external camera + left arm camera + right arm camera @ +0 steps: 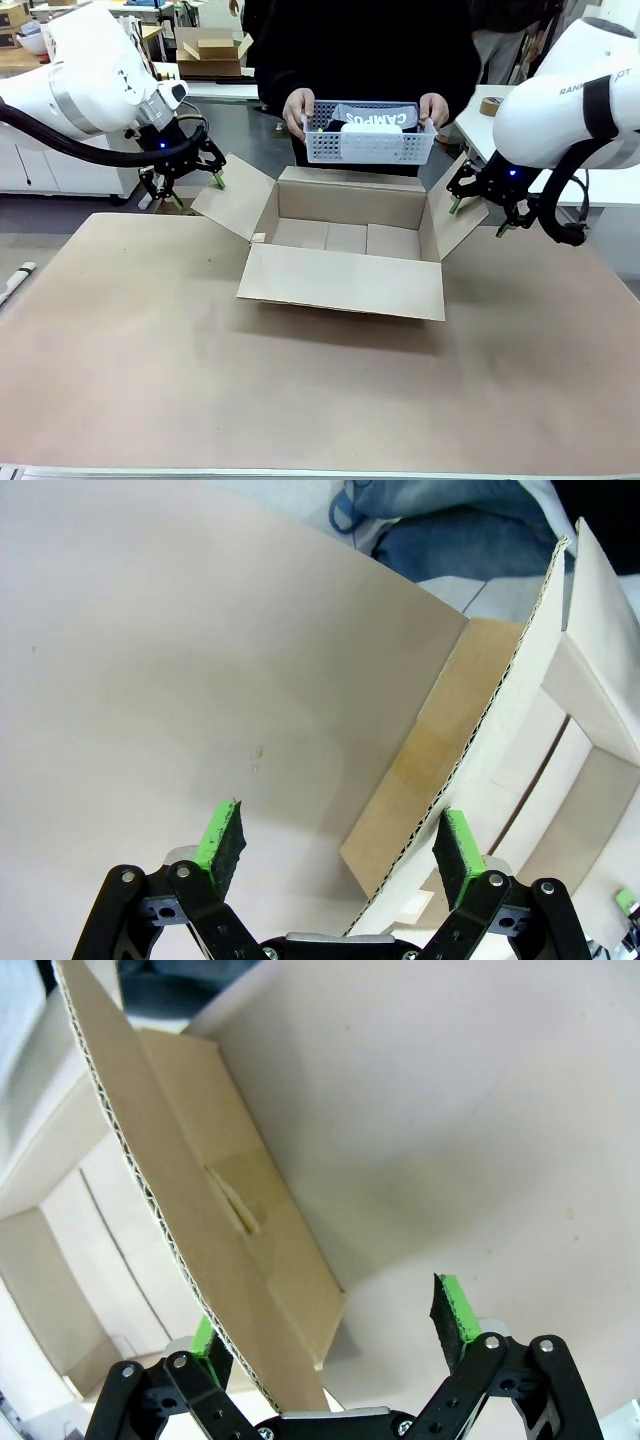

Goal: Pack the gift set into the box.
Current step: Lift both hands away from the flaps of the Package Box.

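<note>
Behind the box (pixel 350 205), the gift set (pixel 378 119) is lying crossways in a basket (pixel 370 148), halfway between the wide-open left gripper (pixel 198 190) and right gripper (pixel 478 218).

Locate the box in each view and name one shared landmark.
Front view: box at centre, flaps spread open.
Left wrist view: right side, its flap edge rising diagonally.
Right wrist view: left side, flap slanting downward.
Shared landmark: the beige tabletop.
</note>
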Controlling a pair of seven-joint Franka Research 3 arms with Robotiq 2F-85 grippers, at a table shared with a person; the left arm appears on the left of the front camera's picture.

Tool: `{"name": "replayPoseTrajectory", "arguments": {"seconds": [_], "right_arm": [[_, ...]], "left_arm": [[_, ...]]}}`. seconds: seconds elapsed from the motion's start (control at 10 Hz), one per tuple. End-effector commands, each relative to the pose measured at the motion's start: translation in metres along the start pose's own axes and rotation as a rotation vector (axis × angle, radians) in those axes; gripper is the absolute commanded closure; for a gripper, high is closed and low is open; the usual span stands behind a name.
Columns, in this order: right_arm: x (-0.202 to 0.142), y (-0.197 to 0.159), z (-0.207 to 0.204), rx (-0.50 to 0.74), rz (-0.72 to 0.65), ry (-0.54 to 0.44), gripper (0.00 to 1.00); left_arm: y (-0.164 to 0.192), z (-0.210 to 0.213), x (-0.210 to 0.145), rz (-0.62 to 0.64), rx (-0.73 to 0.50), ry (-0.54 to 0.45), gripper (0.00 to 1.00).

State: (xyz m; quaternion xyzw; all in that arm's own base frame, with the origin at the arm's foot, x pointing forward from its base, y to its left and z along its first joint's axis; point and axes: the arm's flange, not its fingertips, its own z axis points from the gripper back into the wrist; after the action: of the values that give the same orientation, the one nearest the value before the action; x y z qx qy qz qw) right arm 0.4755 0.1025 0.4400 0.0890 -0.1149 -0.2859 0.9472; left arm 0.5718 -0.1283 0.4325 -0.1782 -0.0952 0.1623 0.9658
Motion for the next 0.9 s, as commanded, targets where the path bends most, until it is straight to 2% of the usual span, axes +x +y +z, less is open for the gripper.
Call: {"name": "replayPoseTrajectory", "arguments": {"seconds": [0.0,0.8], "right_arm": [[0.0023,0.0044,0.0006,-0.017,-0.007,-0.004,0.00],[0.0023,0.0044,0.0006,-0.017,-0.007,-0.004,0.00]], "left_arm": [[0.0002,0.0008,-0.0002,0.010,0.016,-0.007,0.00],[0.0002,0.0008,-0.0002,0.010,0.016,-0.007,0.00]]}}
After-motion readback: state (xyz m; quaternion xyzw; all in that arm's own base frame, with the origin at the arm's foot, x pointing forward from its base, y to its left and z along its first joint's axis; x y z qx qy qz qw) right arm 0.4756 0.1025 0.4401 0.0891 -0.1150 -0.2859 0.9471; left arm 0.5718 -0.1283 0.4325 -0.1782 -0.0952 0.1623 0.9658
